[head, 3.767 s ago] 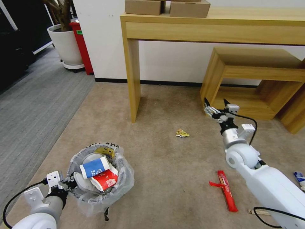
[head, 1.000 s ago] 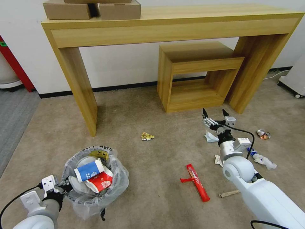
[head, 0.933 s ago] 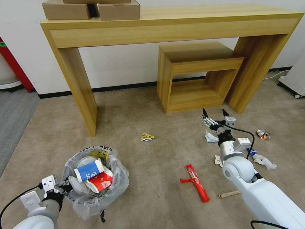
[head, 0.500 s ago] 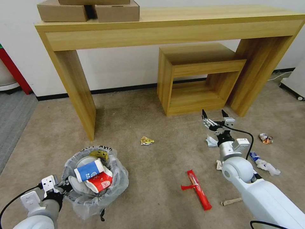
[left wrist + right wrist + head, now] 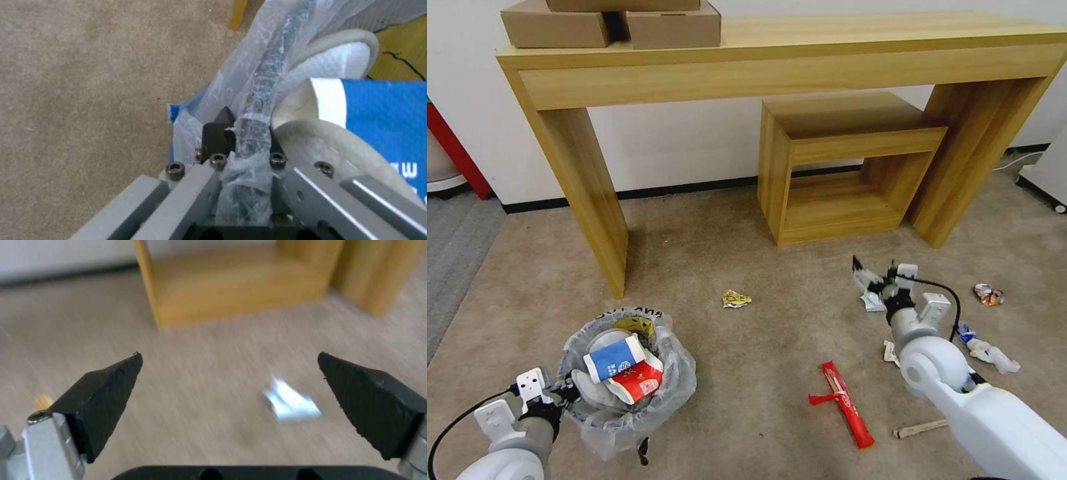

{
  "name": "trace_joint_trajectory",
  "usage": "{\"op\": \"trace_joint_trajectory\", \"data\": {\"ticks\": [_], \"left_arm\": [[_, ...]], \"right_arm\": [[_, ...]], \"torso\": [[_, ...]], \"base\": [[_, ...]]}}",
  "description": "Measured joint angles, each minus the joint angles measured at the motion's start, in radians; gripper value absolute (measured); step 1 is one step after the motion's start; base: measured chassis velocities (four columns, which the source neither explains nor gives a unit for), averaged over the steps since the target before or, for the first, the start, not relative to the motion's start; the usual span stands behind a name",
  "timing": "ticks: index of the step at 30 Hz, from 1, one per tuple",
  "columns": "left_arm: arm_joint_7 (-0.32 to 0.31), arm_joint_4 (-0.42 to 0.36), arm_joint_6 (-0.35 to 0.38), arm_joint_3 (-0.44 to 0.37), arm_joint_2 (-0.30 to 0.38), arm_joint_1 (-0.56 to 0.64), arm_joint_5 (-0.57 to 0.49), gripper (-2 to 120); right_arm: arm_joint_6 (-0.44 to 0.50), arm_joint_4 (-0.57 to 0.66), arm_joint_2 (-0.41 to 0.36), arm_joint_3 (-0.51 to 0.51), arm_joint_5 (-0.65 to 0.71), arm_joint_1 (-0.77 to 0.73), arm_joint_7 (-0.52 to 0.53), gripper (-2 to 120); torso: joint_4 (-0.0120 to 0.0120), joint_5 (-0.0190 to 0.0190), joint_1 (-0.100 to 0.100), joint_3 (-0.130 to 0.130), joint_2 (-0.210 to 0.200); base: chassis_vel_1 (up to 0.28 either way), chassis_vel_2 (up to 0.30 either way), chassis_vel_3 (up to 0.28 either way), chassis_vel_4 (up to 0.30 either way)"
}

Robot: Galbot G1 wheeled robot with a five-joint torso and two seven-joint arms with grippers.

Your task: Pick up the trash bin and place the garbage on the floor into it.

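Observation:
The trash bin [image 5: 675, 385], dark and lined with a crinkly clear bag, is at lower left with my left gripper [image 5: 566, 390] shut on its rim [image 5: 256, 110]. Inside lie a blue-white cup [image 5: 616, 357], a red-white cup [image 5: 640, 385] and a white slipper [image 5: 338, 63]. Garbage on the carpet: a white crumpled paper [image 5: 871, 302], a red wrapper [image 5: 844, 395], a yellow scrap [image 5: 736, 299], a crushed can [image 5: 989, 293], a crumpled blue-white plastic wrapper and a wooden stick [image 5: 920, 429]. My right gripper [image 5: 878, 275] is open just above the white paper [image 5: 291, 402], fingers spread wide [image 5: 229, 360].
A long wooden console table [image 5: 787, 60] with cardboard boxes [image 5: 607, 23] stands against the wall. A low wooden shelf [image 5: 847, 167] sits under it, close behind my right gripper. A red bin [image 5: 450, 150] stands at the far left. Open carpet lies between bin and litter.
The whole view has swung right and shifted slightly as the camera moved. My right gripper has dropped lower toward the white paper, still open. The left gripper keeps hold of the bin.

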Motion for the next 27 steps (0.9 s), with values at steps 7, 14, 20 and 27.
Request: {"op": "trace_joint_trajectory", "data": {"ticks": [7, 14, 20, 27], "left_arm": [[0.001, 0.026, -0.002, 0.013, -0.004, -0.02, 0.005, 1], [0.005, 0.036, -0.01, 0.015, 0.001, -0.024, 0.007, 1], [0.007, 0.043, -0.016, 0.015, 0.006, -0.025, 0.006, 1], [0.008, 0.059, -0.021, 0.016, 0.01, -0.039, 0.003, 1]], "right_arm": [[-0.158, 0.02, -0.102, -0.011, 0.066, -0.091, 0.01, 100], [-0.397, 0.021, -0.107, -0.018, 0.115, -0.124, 0.003, 100], [-0.524, -0.01, -0.093, -0.074, 0.135, -0.11, -0.005, 100], [-0.569, -0.093, -0.039, -0.209, 0.111, -0.04, 0.008, 100]], "torso": [[0.0, 0.0001, 0.0, 0.0, 0.0], [0.0003, 0.0002, 0.0, 0.0, 0.0], [0.0002, 0.0001, 0.0, 0.0, 0.0], [0.0002, 0.0, 0.0, 0.0, 0.0]], "base": [[0.0, 0.0, 0.0, 0.0], [0.0, 0.0, 0.0, 0.0], [0.0, 0.0, 0.0, 0.0], [0.0, 0.0, 0.0, 0.0]]}}
